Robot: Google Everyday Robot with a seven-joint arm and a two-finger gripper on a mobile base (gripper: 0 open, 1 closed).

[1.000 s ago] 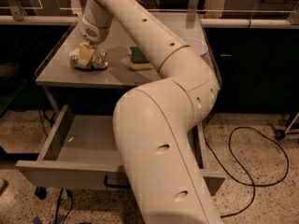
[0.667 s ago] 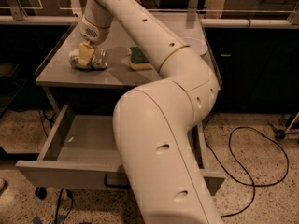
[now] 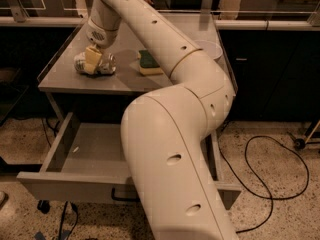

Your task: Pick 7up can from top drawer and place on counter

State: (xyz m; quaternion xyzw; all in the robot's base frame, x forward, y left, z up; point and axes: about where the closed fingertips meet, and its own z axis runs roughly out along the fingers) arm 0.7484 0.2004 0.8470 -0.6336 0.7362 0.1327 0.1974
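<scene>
The 7up can (image 3: 104,64), silvery with dents, lies on its side on the counter (image 3: 75,81) near the left front. My gripper (image 3: 92,60) hangs over the can from above, its yellowish fingers (image 3: 90,59) on either side of the can's middle and spread wide. The top drawer (image 3: 85,156) stands pulled open below the counter; the part of its floor that I can see holds nothing. My large white arm covers the drawer's right half.
A green and yellow sponge (image 3: 148,63) lies on the counter right of the can. A white bowl (image 3: 209,48) sits at the counter's right rear. A black cable (image 3: 265,179) loops on the speckled floor to the right. Dark cabinets stand behind.
</scene>
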